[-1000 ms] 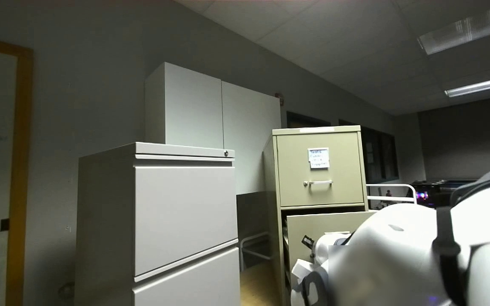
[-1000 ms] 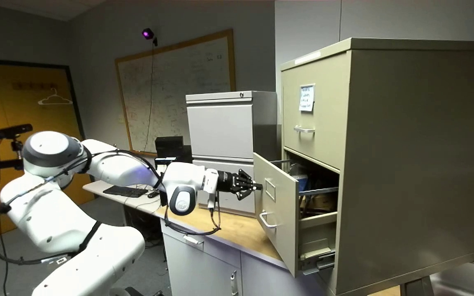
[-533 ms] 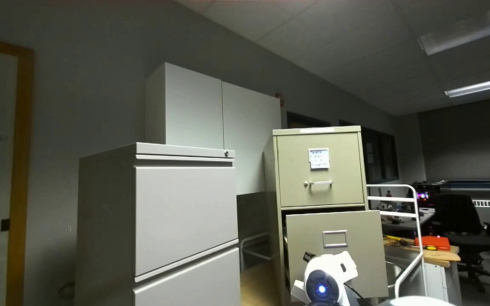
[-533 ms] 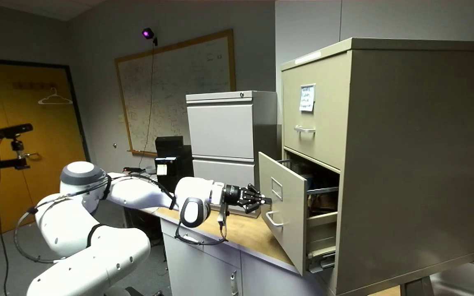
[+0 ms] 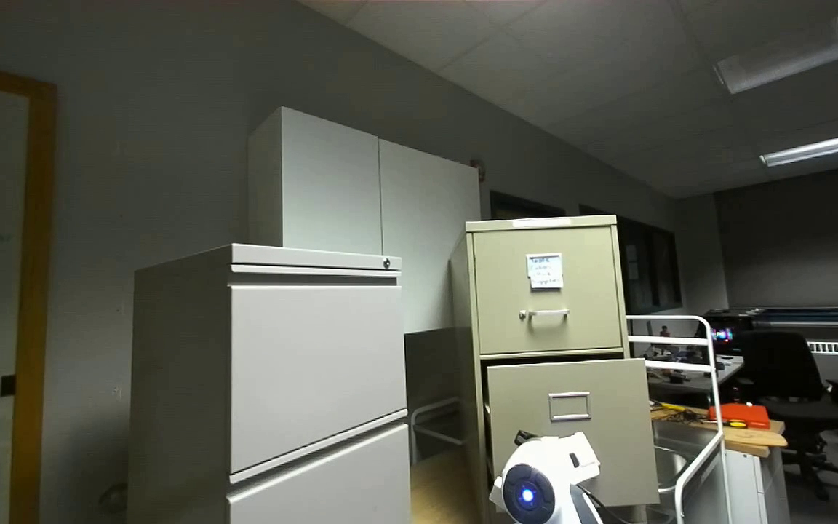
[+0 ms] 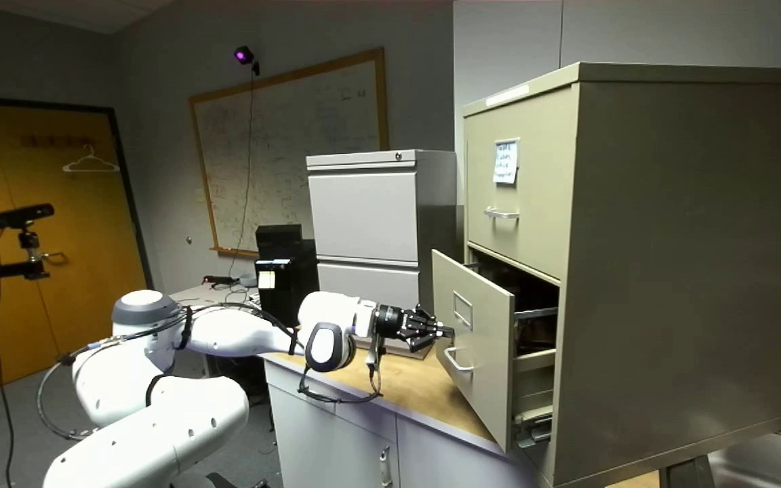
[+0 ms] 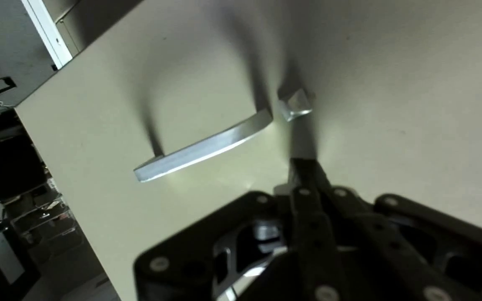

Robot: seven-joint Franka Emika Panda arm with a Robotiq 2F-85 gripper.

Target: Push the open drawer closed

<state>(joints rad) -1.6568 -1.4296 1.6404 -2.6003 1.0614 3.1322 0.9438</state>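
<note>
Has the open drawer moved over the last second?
Yes, inward: in an exterior view, the drawer front now stands nearer the beige cabinet body, though the drawer is still partly open.

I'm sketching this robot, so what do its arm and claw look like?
The arm is white and rounded, with a grey ring, black straps, dark cables and a blue light. The black claw has jointed fingers studded with silvery screws.
</note>
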